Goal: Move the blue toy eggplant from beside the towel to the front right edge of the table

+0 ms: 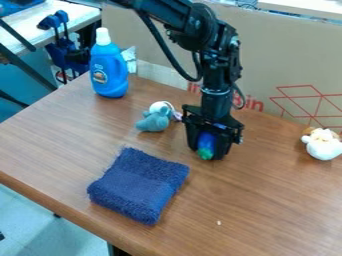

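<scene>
- I see bright, diffuse light over the tabletop (257, 212).
- I get a pale sheen toward its left edge.
- I make out soft shadows beside the blue cloth (139, 185).

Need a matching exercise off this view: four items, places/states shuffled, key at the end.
Things
1. towel
2. bottle
3. white toy
4. blue-and-green thing

Places and states
A. upright, toward the far left of the table
B. held in the gripper
C. folded, nearer the camera than the gripper
D. by the right edge of the view

Right pairs: 1-C, 2-A, 3-D, 4-B
</scene>
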